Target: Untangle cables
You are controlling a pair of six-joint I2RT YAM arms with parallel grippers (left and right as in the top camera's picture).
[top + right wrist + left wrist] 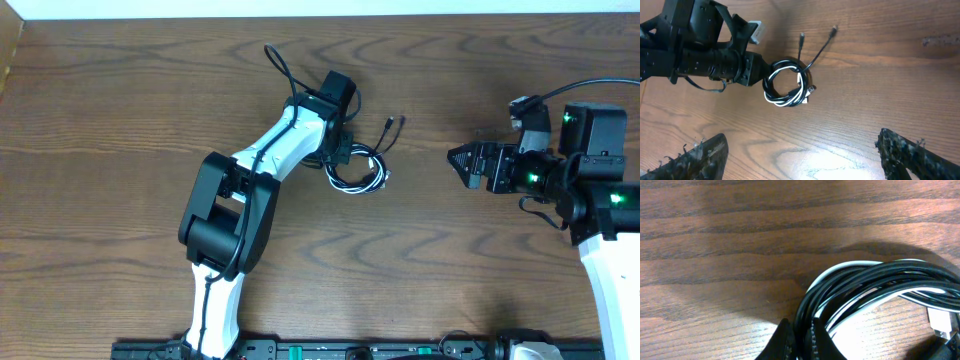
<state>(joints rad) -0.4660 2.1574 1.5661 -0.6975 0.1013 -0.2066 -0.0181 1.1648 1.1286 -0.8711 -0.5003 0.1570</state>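
Observation:
A tangled coil of black and white cables (357,172) lies on the wooden table near its middle, with two loose plug ends (394,124) pointing up and right. My left gripper (340,155) is at the coil's left edge; in the left wrist view its fingers (803,339) are shut on the black strands of the coil (875,282). My right gripper (460,160) is open and empty, well to the right of the coil. The right wrist view shows the coil (787,85) ahead between its spread fingers (802,157).
The wooden table (120,120) stretches bare to the left and front. A white connector (940,322) lies inside the coil. The table's back edge runs along the top of the overhead view.

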